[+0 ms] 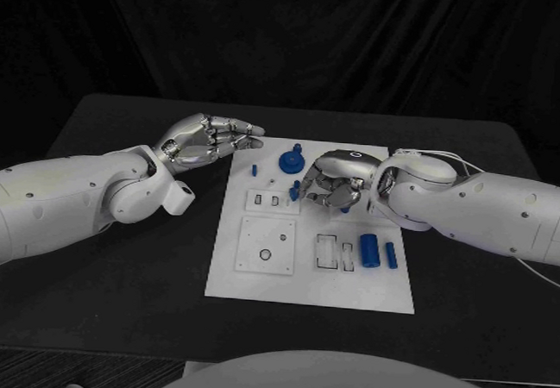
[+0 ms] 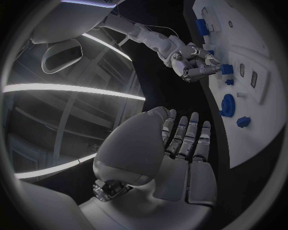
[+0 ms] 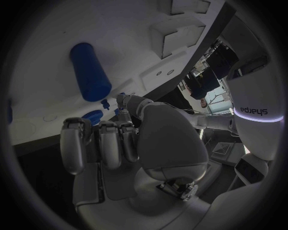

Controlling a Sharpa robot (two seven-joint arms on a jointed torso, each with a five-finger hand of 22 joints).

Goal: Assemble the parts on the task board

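Hovering curled over the task board (image 1: 351, 292), right hand (image 1: 334, 186) is empty, left hand (image 1: 205, 141) idling, holding nothing.

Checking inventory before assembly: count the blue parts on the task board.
5 plainly: a round part and a small pin near the board's far edge, a piece beside the right hand, two cylinders side by side. More may hide under that hand.
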